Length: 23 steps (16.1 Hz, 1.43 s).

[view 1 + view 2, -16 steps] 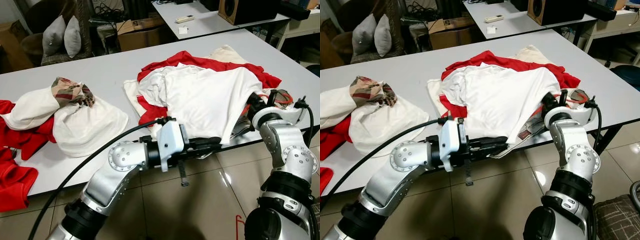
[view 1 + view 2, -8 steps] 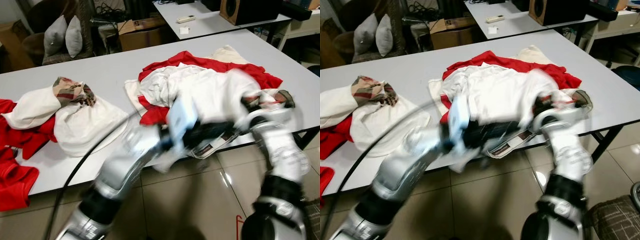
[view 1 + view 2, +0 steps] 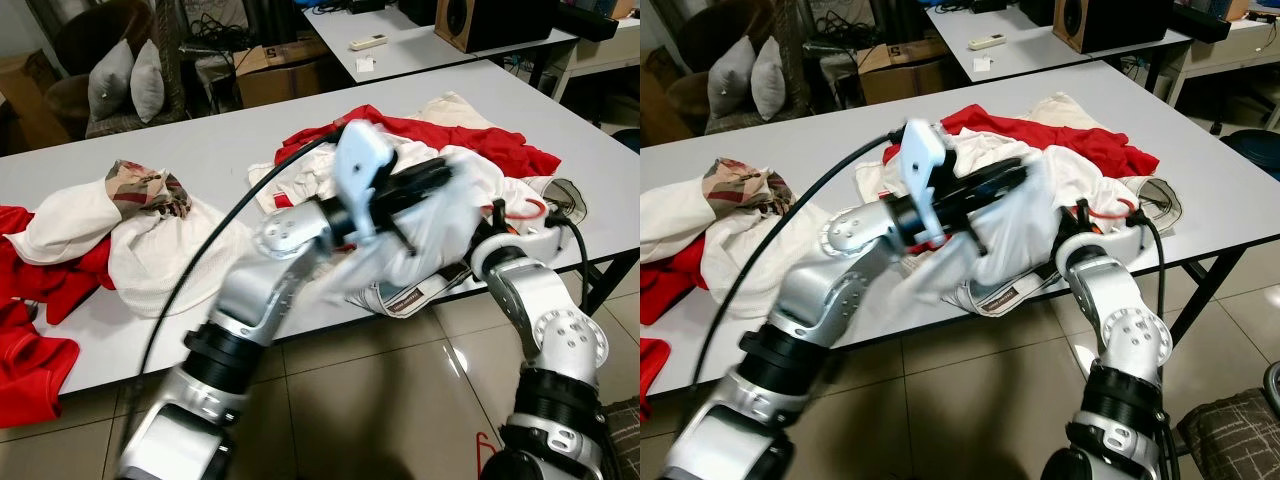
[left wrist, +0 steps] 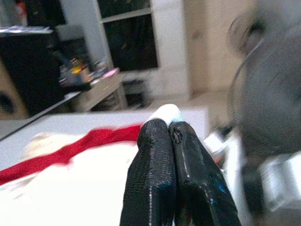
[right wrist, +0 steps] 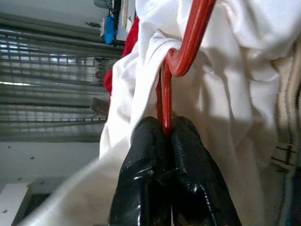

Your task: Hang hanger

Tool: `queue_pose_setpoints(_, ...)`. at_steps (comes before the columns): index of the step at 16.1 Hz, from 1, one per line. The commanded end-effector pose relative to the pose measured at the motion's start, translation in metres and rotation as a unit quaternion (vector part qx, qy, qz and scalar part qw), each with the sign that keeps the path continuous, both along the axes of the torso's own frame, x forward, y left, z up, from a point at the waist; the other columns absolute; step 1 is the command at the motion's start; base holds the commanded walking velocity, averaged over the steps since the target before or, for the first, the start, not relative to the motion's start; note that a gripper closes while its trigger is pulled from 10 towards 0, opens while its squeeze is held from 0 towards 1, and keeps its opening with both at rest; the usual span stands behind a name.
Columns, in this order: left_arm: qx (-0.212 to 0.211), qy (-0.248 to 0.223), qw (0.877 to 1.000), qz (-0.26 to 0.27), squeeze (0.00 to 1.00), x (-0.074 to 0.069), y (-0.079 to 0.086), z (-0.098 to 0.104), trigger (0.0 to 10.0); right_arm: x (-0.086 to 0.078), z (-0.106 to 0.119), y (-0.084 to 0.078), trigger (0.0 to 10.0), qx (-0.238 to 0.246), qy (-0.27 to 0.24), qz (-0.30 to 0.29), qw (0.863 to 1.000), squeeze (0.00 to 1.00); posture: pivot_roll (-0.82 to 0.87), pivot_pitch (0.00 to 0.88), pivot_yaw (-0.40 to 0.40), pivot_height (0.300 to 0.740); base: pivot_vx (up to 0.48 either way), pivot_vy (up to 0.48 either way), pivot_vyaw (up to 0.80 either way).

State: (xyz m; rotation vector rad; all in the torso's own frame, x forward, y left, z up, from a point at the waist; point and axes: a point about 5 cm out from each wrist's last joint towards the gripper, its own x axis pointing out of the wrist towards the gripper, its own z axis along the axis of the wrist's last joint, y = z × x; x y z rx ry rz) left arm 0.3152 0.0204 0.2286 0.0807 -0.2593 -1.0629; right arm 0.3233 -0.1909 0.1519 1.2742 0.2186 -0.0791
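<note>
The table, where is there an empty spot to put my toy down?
On the table, the far strip behind both clothes piles is bare, and so is the gap between the left clothes pile and the red-and-white heap. The right half is crowded with the white shirt and arms.

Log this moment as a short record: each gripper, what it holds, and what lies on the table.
left gripper: jaws shut on a fold of the white shirt, lifted above the table
right gripper: jaws shut on the red hanger, inside the white shirt
table: white, carrying heaps of clothes
other clothes: red garment under the shirt; white and red heap at robot's left
</note>
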Motion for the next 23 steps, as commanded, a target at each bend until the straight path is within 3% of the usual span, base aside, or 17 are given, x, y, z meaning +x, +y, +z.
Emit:
queue_pose_setpoints(1, 0.033, -0.011, 0.999, 0.016, 0.0, 0.004, 0.004, -0.005, 0.0, 0.0, 0.008, 0.001, 10.0, -0.002, -0.014, 0.004, 1.0, 0.0, -0.06, 0.018, 0.146, 0.74, 0.0, 0.0, 0.0)
queue_pose_setpoints(3, 0.081, -0.003, 0.996, 0.04, 0.0, 0.011, 0.015, -0.016, 0.2, 0.0, 0.013, 0.0, 10.0, -0.006, -0.023, 0.003, 1.0, 0.0, -0.05, 0.022, 0.141, 0.74, 0.0, 0.0, 0.0)
queue_pose_setpoints(4, 0.117, 0.0, 0.992, 0.056, 0.0, 0.015, 0.019, -0.025, 7.6, 0.001, 0.015, 0.001, 10.0, -0.007, -0.026, 0.005, 1.0, 0.0, -0.05, 0.023, 0.139, 0.74, 0.0, 0.0, 0.0)
queue_pose_setpoints(5, 0.173, 0.011, 0.983, 0.067, 0.95, 0.02, 0.028, -0.042, 10.0, 0.001, 0.018, 0.003, 10.0, -0.015, -0.031, 0.013, 0.999, 0.0, -0.05, 0.022, 0.137, 0.74, 0.0, 0.0, 0.0)
queue_pose_setpoints(6, 0.191, 0.017, 0.979, 0.067, 1.0, 0.023, 0.035, -0.05, 10.0, 0.001, 0.019, 0.004, 10.0, -0.028, -0.032, 0.015, 0.999, 0.0, -0.05, 0.021, 0.137, 0.74, 0.0, 0.0, 0.0)
queue_pose_setpoints(8, 0.166, 0.031, 0.982, 0.079, 1.0, 0.026, 0.042, -0.044, 10.0, 0.0, 0.023, 0.003, 10.0, -0.054, -0.04, 0.021, 0.998, 0.0, -0.05, 0.017, 0.135, 0.74, 0.0, 0.0, 0.0)
queue_pose_setpoints(9, 0.138, 0.049, 0.985, 0.085, 0.0, 0.028, 0.058, -0.037, 10.0, -0.002, 0.028, 0.0, 10.0, -0.083, -0.047, 0.025, 0.995, 0.0, -0.04, 0.015, 0.136, 0.74, 0.0, 0.0, 0.0)
queue_pose_setpoints(11, 0.132, 0.06, 0.986, 0.082, 0.0, 0.029, 0.072, -0.035, 10.0, -0.005, 0.033, -0.002, 10.0, -0.107, -0.056, 0.031, 0.992, 0.0, -0.04, 0.014, 0.137, 0.74, 0.0, 0.0, 0.0)
queue_pose_setpoints(13, 0.117, 0.075, 0.988, 0.071, 0.0, 0.025, 0.098, -0.028, 10.0, -0.01, 0.043, 0.003, 10.0, -0.174, -0.091, 0.071, 0.978, 0.0, -0.04, 0.013, 0.153, 0.74, 0.0, 0.0, 0.4)
queue_pose_setpoints(14, 0.102, 0.073, 0.988, 0.088, 0.0, 0.023, 0.111, -0.022, 10.0, -0.016, 0.05, 0.01, 10.0, -0.235, -0.117, 0.113, 0.958, 0.0, -0.04, 0.01, 0.159, 0.74, 0.0, 0.0, 0.8)
queue_pose_setpoints(15, 0.074, 0.077, 0.984, 0.146, 0.0, 0.021, 0.139, -0.01, 10.0, -0.034, 0.061, 0.026, 10.0, -0.341, -0.162, 0.2, 0.904, 0.0, -0.04, 0.008, 0.161, 0.74, 0.0, 0.0, 0.8)
queue_pose_setpoints(16, 0.066, 0.081, 0.982, 0.155, 0.0, 0.015, 0.151, -0.006, 10.0, -0.045, 0.063, 0.034, 10.0, -0.387, -0.181, 0.242, 0.871, 0.0, -0.03, 0.005, 0.156, 0.74, 0.0, 0.0, 0.8)
queue_pose_setpoints(17, 0.073, 0.089, 0.984, 0.138, 0.0, -0.004, 0.164, -0.005, 10.0, -0.063, 0.063, 0.043, 10.0, -0.423, -0.209, 0.299, 0.829, 0.0, -0.02, 0.002, 0.144, 0.74, 0.0, 0.0, 0.8)
queue_pose_setpoints(19, 0.131, 0.108, 0.982, 0.088, 0.0, -0.045, 0.171, -0.018, 10.0, -0.097, 0.069, 0.056, 10.0, -0.416, -0.281, 0.387, 0.774, 0.0, 0.01, 0.003, 0.111, 0.74, 0.0, 0.0, 0.8)
queue_pose_setpoints(22, 0.123, 0.116, 0.982, 0.083, 0.0, -0.062, 0.171, -0.015, 10.0, -0.119, 0.064, 0.062, 10.0, -0.408, -0.303, 0.463, 0.726, 0.0, 0.02, 0.004, 0.096, 0.74, 0.0, 0.0, 0.8)
queue_pose_setpoints(23, 0.113, 0.12, 0.985, 0.044, 0.0, -0.078, 0.169, -0.001, 10.0, -0.129, 0.052, 0.062, 10.0, -0.42, -0.284, 0.514, 0.692, 0.0, 0.03, 0.004, 0.085, 0.74, 0.0, 0.0, 0.8)
